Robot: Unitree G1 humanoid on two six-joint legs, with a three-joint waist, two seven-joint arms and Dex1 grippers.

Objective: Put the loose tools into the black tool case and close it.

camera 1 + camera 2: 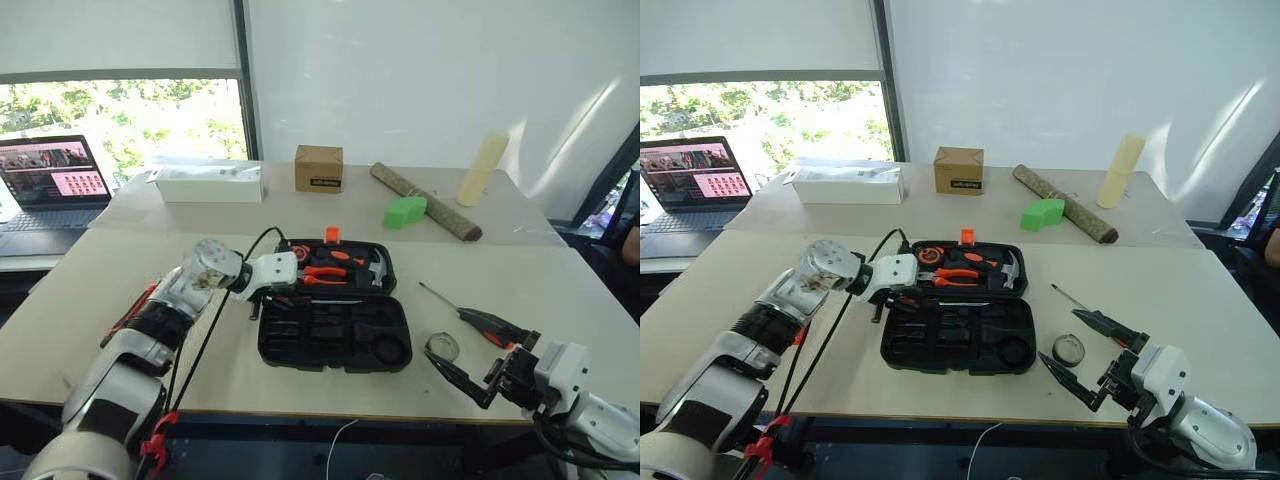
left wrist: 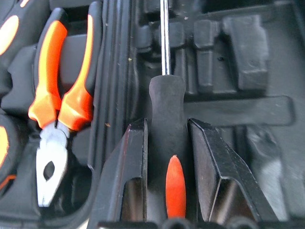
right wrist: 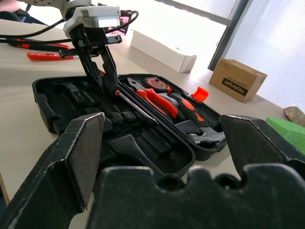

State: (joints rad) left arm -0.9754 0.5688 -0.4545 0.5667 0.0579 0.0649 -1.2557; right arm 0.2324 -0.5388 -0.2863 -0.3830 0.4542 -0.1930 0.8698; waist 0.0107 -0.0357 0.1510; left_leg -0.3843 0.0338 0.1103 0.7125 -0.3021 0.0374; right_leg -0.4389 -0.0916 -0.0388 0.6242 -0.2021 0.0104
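The black tool case (image 1: 335, 362) lies open in the middle of the table, with orange-handled pliers (image 2: 62, 90) and a hammer (image 1: 376, 268) in its far half. My left gripper (image 2: 167, 126) hangs over the case's left part, shut on a black screwdriver (image 2: 166, 102) whose handle has an orange stripe and whose shaft points across the moulded slots. At the front right my right gripper (image 1: 463, 343) stands open. Beside it on the table lie a tape roll (image 1: 443, 346) and a second screwdriver (image 1: 478, 320). More orange-and-black tools (image 3: 43, 50) lie left of the case.
A laptop (image 1: 50, 185) sits at the far left. Along the back table are a white box (image 1: 210, 183), a cardboard box (image 1: 318, 167), a green block (image 1: 404, 211), a bark log (image 1: 430, 205) and a cream cylinder (image 1: 482, 167).
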